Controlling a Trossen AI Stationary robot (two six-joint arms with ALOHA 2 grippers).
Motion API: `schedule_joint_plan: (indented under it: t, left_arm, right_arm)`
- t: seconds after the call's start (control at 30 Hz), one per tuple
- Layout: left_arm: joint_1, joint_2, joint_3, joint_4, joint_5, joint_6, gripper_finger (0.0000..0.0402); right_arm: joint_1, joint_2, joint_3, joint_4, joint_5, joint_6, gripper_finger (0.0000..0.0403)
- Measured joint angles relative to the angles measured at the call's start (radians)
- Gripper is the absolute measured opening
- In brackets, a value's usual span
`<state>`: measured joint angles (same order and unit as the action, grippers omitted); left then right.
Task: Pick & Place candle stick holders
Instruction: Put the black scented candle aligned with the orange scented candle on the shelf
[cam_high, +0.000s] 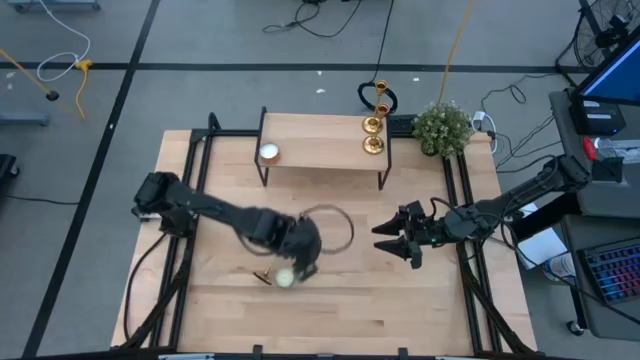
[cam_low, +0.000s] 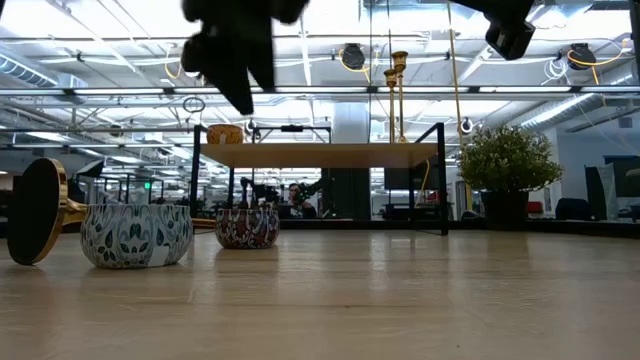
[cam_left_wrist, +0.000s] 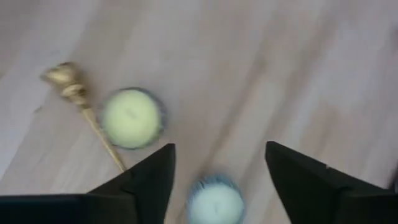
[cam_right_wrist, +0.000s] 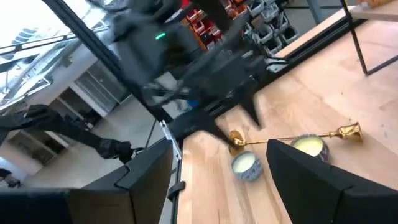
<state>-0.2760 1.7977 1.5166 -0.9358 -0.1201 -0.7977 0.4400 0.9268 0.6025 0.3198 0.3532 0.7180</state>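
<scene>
One candlestick (cam_high: 262, 277) lies flat on the counter (cam_high: 400, 310), near the front and left of centre, just beside two candle tins (cam_high: 285, 278). The other two candlesticks (cam_high: 374, 125) stand upright at the right end of the raised shelf (cam_high: 320, 150) at the far side, probably the drop spot. The left gripper (cam_high: 300, 262) hovers above the tins with its jaws spread and empty, likely lining up on the fallen stem. The tins crowd that stem, so a clean grasp looks easiest toward its cup end (cam_left_wrist: 62, 76). The right gripper (cam_high: 398, 238) waits right of centre, jaws spread, nothing held. The shelf's left half holds only a small candle (cam_high: 269, 153), leaving room.
</scene>
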Motion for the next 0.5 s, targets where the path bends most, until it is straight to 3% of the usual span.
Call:
schedule_joint_plan:
  t: [0.27,0.5]
  left_arm:
    - [0.174,0.050,-0.009,-0.061,0.097,-0.405,0.0356]
    - [0.187,0.117,-0.006,0.001,0.179,-0.515,0.0376]
  right_arm:
    - [0.000,0.000,0.000,0.002,-0.018,0.019,0.0256]
    - [-0.002,-0.003,0.000,0.007,-0.048,0.045,0.0256]
